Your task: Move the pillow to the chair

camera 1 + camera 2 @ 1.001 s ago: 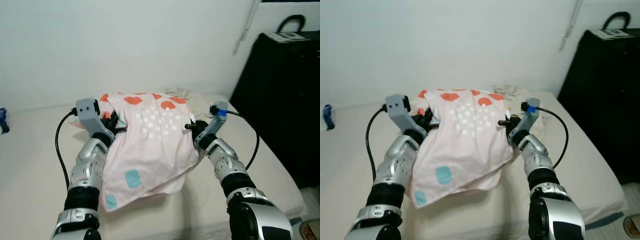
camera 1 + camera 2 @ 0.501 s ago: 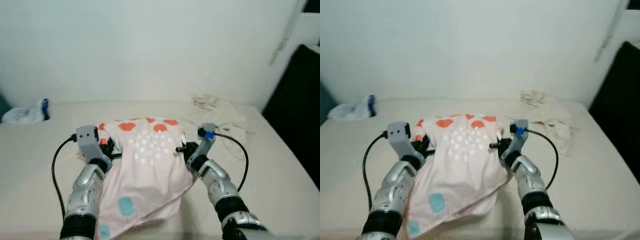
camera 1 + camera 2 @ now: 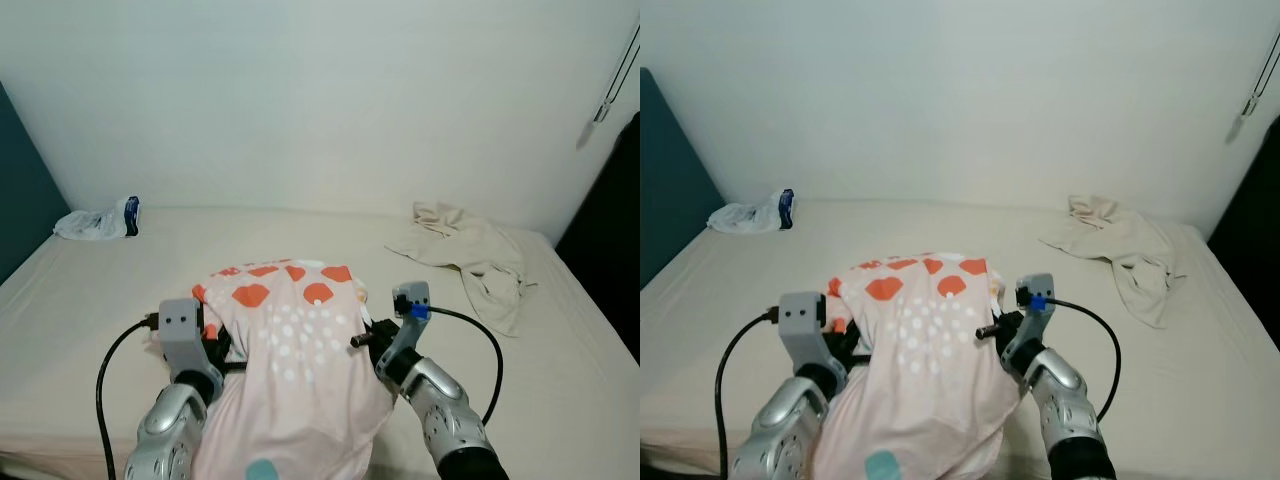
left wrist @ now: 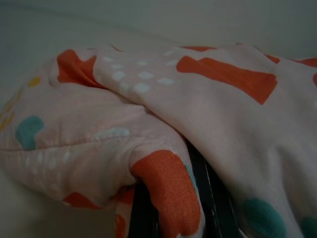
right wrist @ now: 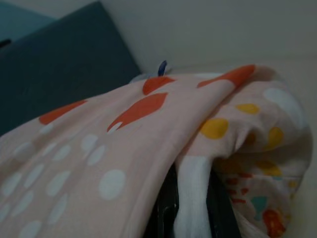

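Note:
A pale pink pillow with orange patches, white dots and teal squares hangs between my two arms over the bed. My left gripper grips its left edge, and in the left wrist view the fabric is bunched between the black fingers. My right gripper holds the right edge, where a white and pink fold sits between its fingers. The pillow's lower part droops down between both arms and leaves the black fingers visible at its edges in the eye views.
A crumpled beige cloth lies on the bed at the back right. At the back left corner sits a white plastic bag. A teal panel stands at the left and a black object at the right edge. A white wall is behind.
The camera has swung left and up: the black furniture slid out to the right, and the bag and teal panel came into view. Both grippers still hold the pillow.

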`<state>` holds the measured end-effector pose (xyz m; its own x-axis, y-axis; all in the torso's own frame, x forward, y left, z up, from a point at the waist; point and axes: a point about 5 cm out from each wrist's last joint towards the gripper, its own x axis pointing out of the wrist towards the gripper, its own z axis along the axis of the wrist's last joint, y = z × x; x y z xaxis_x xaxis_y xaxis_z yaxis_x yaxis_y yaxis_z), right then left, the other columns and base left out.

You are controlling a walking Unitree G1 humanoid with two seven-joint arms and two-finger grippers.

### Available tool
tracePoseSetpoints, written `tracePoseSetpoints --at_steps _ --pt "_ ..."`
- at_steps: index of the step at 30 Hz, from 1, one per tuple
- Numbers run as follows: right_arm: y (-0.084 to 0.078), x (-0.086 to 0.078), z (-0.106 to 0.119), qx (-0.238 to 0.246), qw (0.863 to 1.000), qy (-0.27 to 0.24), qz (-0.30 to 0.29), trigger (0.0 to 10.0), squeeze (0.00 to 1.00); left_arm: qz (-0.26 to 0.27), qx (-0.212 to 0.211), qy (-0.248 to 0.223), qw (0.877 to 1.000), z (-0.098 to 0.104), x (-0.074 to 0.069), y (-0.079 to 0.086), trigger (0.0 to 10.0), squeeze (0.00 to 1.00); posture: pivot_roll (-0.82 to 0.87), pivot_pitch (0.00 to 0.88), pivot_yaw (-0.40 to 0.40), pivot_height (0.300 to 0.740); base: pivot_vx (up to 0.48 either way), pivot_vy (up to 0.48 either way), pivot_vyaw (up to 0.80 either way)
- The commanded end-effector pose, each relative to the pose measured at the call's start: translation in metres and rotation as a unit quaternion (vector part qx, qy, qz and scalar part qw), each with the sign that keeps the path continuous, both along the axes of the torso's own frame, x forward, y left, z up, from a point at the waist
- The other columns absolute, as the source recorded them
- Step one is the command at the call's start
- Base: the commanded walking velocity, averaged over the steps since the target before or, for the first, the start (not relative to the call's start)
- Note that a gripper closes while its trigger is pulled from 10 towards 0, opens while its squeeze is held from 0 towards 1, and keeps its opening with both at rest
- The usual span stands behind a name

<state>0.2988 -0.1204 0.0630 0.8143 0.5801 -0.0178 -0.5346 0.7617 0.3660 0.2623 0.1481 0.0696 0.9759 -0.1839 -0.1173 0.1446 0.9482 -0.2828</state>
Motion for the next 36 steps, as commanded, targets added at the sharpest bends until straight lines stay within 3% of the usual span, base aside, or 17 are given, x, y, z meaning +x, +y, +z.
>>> tracePoseSetpoints --at_steps 1,11,24,27,36 --pt "0.029 -0.004 0.008 0.004 0.997 -0.018 0.070 10.0 0.00 -0.056 -0.011 -0.026 0.998 0.014 0.001 -0.028 10.0 0.00 0.08 0.000 -0.047 0.740 0.000 0.000 0.76" --pt "0.035 -0.017 0.007 0.007 0.996 -0.008 0.090 10.0 0.00 -0.048 -0.002 -0.016 0.999 0.012 -0.007 -0.026 10.0 0.00 0.09 0.000 -0.064 0.740 0.000 0.000 0.76" --pt "0.034 -0.015 0.010 0.000 0.996 -0.005 0.088 10.0 0.00 -0.038 0.003 -0.012 0.999 0.012 0.000 -0.028 10.0 0.00 0.09 0.000 -0.064 0.740 0.000 0.000 0.76" --pt "0.034 -0.014 0.011 0.001 0.996 -0.005 0.087 10.0 0.00 -0.045 0.024 0.000 0.999 0.009 0.001 -0.030 10.0 0.00 0.08 0.000 -0.060 0.740 -0.415 0.000 0.76" --pt "0.035 -0.015 0.011 0.004 0.997 -0.004 0.082 10.0 0.00 -0.042 0.029 0.003 0.999 0.007 0.001 -0.029 10.0 0.00 0.08 0.000 -0.050 0.740 -0.160 0.000 0.76"
